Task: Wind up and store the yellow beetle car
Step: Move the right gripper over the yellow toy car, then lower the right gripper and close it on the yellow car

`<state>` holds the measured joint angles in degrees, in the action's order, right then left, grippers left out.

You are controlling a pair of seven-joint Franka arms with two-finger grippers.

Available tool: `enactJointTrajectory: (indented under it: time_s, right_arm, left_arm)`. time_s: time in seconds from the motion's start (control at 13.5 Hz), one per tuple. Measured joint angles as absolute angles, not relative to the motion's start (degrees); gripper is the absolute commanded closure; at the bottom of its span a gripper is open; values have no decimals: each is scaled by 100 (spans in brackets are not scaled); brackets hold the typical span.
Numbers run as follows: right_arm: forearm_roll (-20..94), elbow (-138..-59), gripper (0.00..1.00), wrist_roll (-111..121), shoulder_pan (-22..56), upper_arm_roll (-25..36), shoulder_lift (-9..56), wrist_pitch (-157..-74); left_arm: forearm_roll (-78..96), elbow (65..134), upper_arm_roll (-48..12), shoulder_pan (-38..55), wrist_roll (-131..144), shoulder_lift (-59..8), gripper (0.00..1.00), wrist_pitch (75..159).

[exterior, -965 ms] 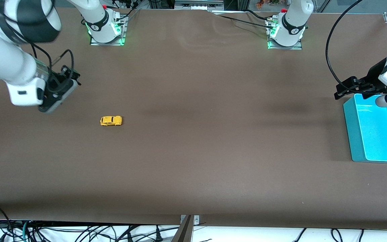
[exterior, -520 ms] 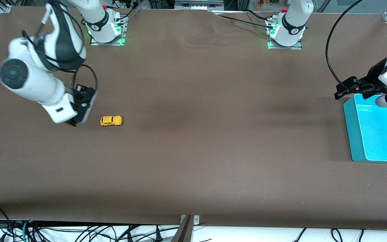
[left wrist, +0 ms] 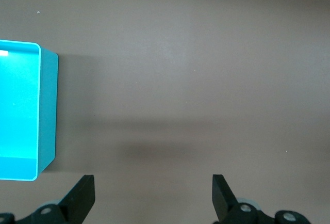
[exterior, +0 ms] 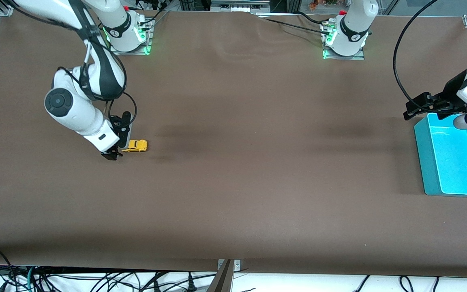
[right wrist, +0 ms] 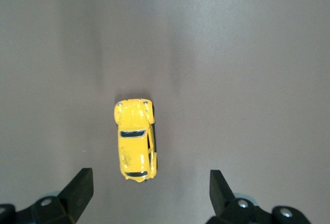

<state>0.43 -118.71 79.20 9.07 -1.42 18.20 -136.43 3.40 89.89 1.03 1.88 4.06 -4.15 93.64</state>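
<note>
Progress: nothing wound or stored; my right pincer (exterior: 114, 153) spread wide, empty, low beside yellow beetle car (exterior: 134, 145) on counter (exterior: 233, 182) at right arm's end | left pincer (left wrist: 152, 198) gaping, empty, waiting by teal bin (exterior: 424, 162) | bin partly cut off; winding mechanism not discernible.

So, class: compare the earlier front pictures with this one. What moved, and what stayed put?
The right gripper came almost straight down beside the car, jaws open, not gripping. The car, the blue bin and the waiting, open left gripper by the bin stayed as they were.
</note>
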Motion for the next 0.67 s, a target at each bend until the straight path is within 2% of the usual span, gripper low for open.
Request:
enactJointTrajectory:
  time_s: [0.15,0.67]
  right_arm:
    - [43,-11872,5,8000,865,-149,2036,-13838]
    - [43,-12083,6,8016,830,-164,2340,-14408]
  left_arm:
    - [340,8988,103,188,406,-415,0,9364]
    - [340,8987,103,188,406,-416,0,9364]
